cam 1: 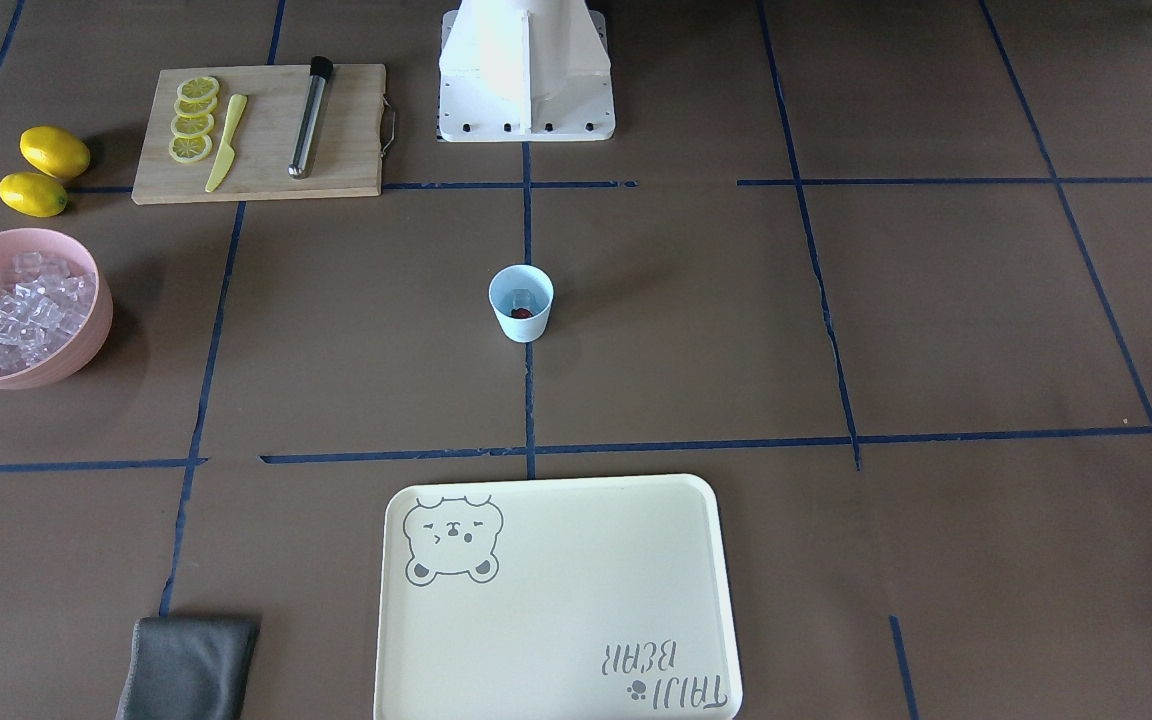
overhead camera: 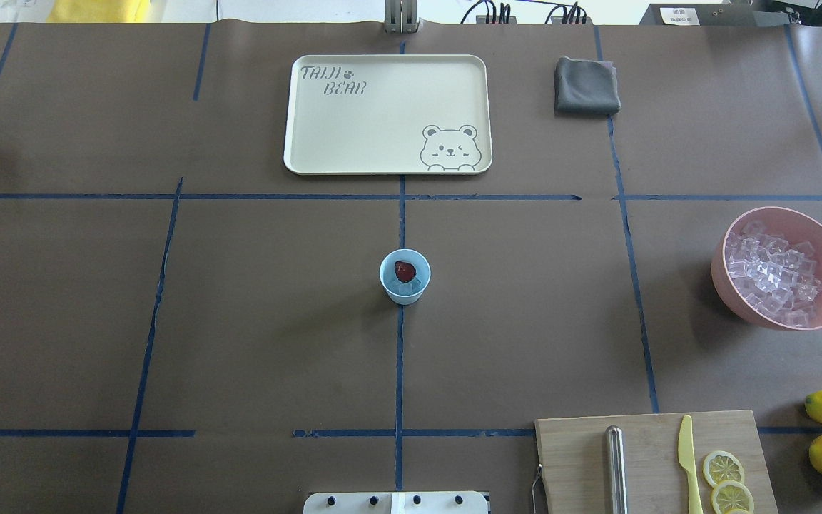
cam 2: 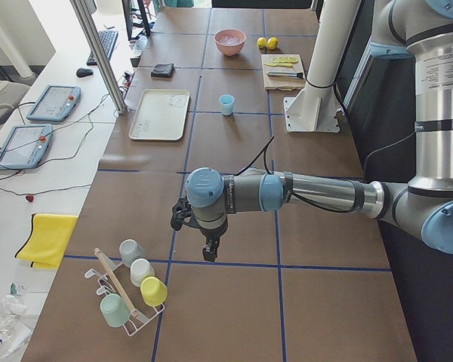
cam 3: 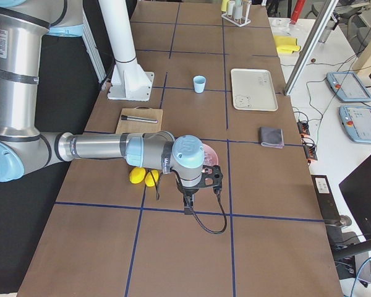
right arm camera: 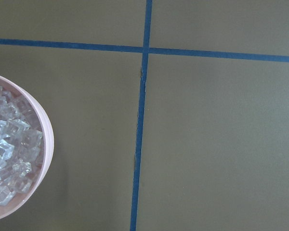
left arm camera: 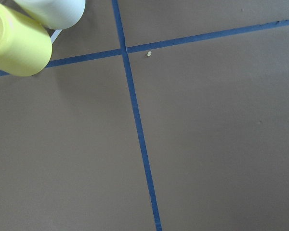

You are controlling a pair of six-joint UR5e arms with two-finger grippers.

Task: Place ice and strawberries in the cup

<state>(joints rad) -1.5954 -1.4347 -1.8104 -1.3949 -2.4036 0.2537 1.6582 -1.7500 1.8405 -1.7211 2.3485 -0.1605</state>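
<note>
Brown worktop [overhead camera: 240, 321], blue tape lines [overhead camera: 399, 371]. Left fingers [cam 2: 210, 252] and right fingers [cam 3: 188, 206] hang at its ends; pinched or loose, I cannot tell. In the middle, the light-blue cup [overhead camera: 404, 300] holds ice [overhead camera: 413, 286] and the strawberry [overhead camera: 404, 270]. Behind it lies a cream tray [overhead camera: 382, 107].

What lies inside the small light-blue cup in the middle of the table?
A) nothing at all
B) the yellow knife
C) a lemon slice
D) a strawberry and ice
D: the overhead view shows a dark red strawberry together with clear ice inside the cup.
</note>
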